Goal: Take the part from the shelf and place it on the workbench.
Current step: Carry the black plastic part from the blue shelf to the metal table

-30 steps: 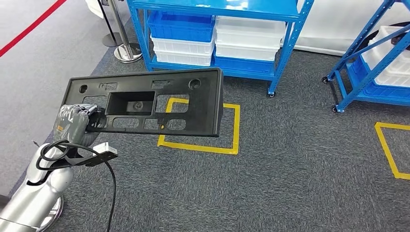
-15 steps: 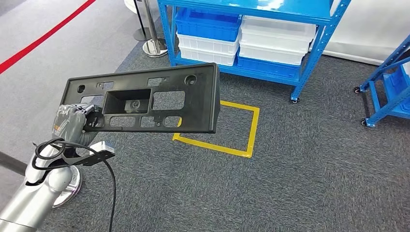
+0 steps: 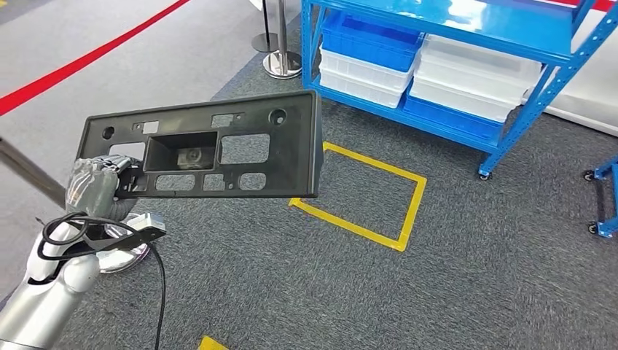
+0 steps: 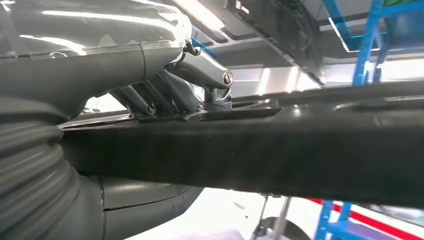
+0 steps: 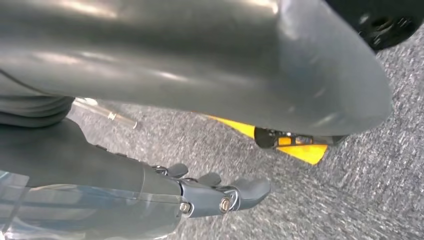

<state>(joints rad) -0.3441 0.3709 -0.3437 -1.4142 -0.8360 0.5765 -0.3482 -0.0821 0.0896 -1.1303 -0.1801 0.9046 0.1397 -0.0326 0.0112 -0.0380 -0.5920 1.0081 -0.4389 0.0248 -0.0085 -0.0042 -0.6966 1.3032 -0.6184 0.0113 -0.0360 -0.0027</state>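
Part (image 3: 200, 154), a long black plastic panel with cut-outs, is already off the shelf (image 3: 466, 44): the left hand (image 3: 93, 187) grips its near-left end, fingers closed around the edge, holding it above the grey carpet. The right hand (image 5: 220, 195) hangs beside the body holding nothing, fingers loosely extended. Left to do, I judge: reach the workbench and set it down.

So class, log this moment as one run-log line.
left hand: holds black part | right hand: empty, near floor | shelf: ahead | workbench: unseen
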